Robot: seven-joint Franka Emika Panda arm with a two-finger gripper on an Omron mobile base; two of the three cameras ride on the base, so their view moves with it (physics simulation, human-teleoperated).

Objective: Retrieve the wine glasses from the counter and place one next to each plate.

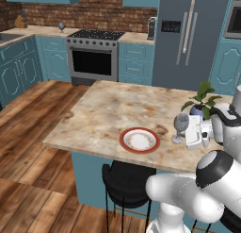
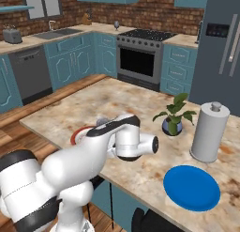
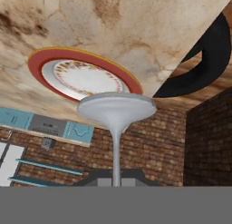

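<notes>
A grey wine glass is held upright above the counter, just right of the white plate with a red-brown rim on the island counter. My gripper reaches it from the right and is shut on its thin stem. In the hand view the glass's round foot sits close beside the plate; it does not touch the stone. A second, small wine glass stands on the back counter left of the stove, also seen as the small glass. The blue plate lies near the island's front edge.
A potted plant and a paper towel roll stand on the island behind the blue plate. A black stool sits under the island's front edge. Stove and fridge line the far wall.
</notes>
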